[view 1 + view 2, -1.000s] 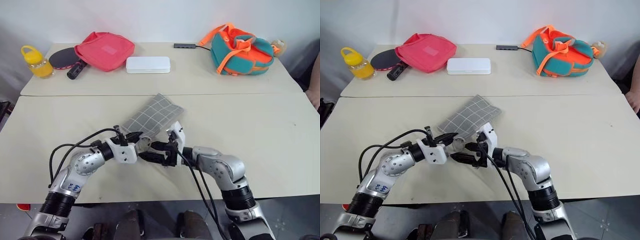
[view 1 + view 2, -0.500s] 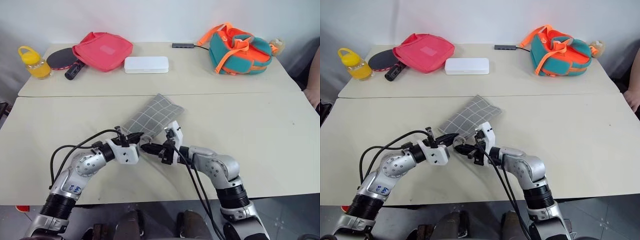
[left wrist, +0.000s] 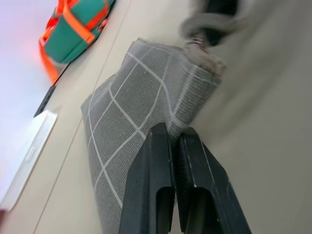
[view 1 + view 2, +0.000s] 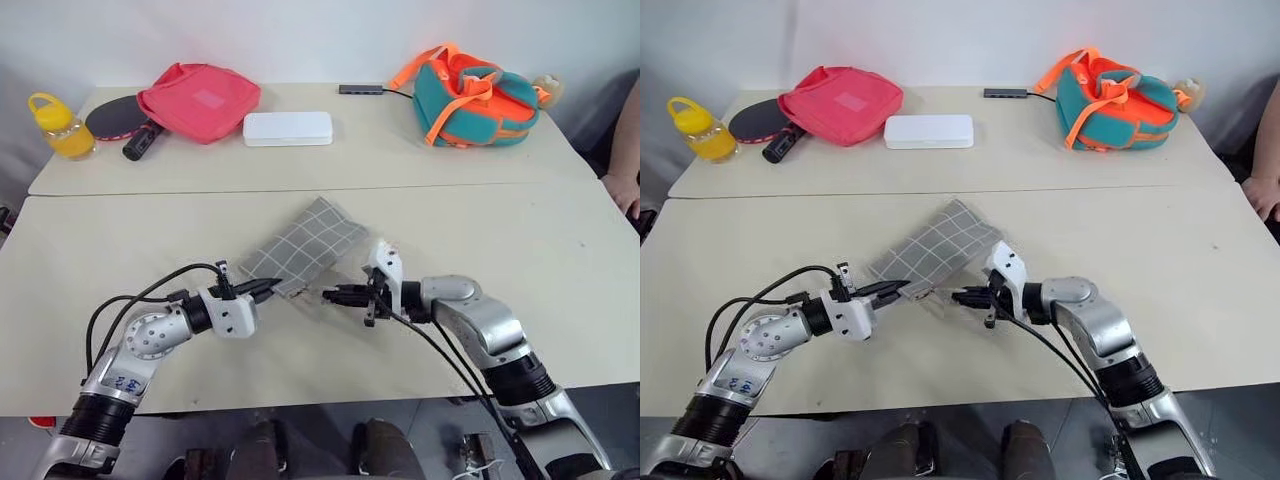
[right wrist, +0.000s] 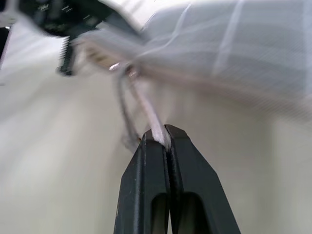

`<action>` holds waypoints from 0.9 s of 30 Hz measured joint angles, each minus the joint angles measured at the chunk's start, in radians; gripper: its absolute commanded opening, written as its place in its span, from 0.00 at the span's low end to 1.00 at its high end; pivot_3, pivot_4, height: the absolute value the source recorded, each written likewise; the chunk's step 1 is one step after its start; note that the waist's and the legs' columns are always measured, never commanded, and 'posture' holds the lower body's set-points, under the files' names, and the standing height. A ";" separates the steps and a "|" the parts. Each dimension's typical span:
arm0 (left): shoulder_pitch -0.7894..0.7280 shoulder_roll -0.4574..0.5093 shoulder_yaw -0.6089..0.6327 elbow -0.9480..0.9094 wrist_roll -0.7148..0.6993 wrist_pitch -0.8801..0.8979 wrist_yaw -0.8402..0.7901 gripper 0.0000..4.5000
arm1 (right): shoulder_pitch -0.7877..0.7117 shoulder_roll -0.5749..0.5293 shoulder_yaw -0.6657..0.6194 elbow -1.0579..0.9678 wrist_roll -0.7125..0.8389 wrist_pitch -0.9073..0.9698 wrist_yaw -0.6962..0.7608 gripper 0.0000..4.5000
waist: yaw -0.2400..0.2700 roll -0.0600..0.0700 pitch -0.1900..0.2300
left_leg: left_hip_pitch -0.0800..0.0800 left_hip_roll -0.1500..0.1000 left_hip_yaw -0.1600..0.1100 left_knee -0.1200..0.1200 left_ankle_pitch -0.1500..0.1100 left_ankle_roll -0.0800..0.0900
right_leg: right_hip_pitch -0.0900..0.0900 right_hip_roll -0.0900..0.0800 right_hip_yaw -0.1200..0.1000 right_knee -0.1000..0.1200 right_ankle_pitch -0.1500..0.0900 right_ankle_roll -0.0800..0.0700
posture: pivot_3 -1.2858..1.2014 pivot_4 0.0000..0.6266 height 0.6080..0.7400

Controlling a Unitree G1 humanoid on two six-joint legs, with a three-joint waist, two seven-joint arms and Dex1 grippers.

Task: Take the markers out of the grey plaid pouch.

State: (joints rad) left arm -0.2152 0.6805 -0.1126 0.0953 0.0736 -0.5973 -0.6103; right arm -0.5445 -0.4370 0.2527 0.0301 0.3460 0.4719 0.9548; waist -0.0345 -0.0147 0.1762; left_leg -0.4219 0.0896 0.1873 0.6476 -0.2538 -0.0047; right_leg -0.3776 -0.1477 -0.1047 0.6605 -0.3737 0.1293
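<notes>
Since a second ago, right gripper (image 4: 962, 297) has pulled rightward, clamped on the zipper pull ring (image 5: 127, 105). Left gripper (image 4: 270, 286) pinches the grey plaid pouch (image 4: 305, 244), table centre, toward 7 o'clock. No markers out yet.

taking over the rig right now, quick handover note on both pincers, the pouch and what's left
Left pincer: shut, pinching the near edge of the grey plaid pouch.
Right pincer: shut on a thin pale loop or pull that runs to the metal ring at the pouch's near end, drawn taut.
Pouch: flat on the front table, slanted, near end between the two pincers.
Done: both grips set on the pouch's end.
Left: whether the pouch is open yet cannot be told; no markers are out, both remain to be taken out.
</notes>
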 measured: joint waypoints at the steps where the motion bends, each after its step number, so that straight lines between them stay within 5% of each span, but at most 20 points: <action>1: 0.004 0.003 0.003 0.000 -0.014 -0.005 -0.012 0.00 | -0.011 0.000 -0.005 0.020 -0.012 -0.024 0.000 0.01 | 0.001 0.000 0.000 | 0.000 0.000 0.000 0.000 0.000 0.000 | 0.000 0.000 0.000 0.000 0.000 0.000 | 0.52 0.24 1.00; 15: 0.068 0.033 0.106 0.000 -0.173 -0.026 -0.105 0.00 | -0.106 -0.145 -0.103 0.339 -0.123 -0.253 0.067 0.01 | 0.001 0.000 0.000 | 0.000 0.000 0.002 0.000 0.000 0.000 | 0.000 0.000 0.000 0.000 0.000 0.000 | 0.52 0.24 1.00; 27: 0.068 -0.006 0.114 0.006 -0.249 0.007 -0.132 0.00 | -0.093 -0.157 -0.146 0.344 -0.120 -0.281 0.101 0.05 | 0.002 0.000 0.001 | 0.000 0.000 0.002 0.000 0.000 0.000 | 0.000 0.000 0.001 0.000 0.000 0.000 | 0.52 0.24 1.00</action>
State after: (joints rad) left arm -0.1473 0.6748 0.0016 0.1017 -0.1756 -0.5902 -0.7420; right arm -0.6371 -0.5936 0.1067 0.3738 0.2264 0.1906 1.0557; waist -0.0324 -0.0142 0.1768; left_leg -0.4218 0.0897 0.1888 0.6478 -0.2538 -0.0047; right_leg -0.3777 -0.1476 -0.1041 0.6603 -0.3736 0.1293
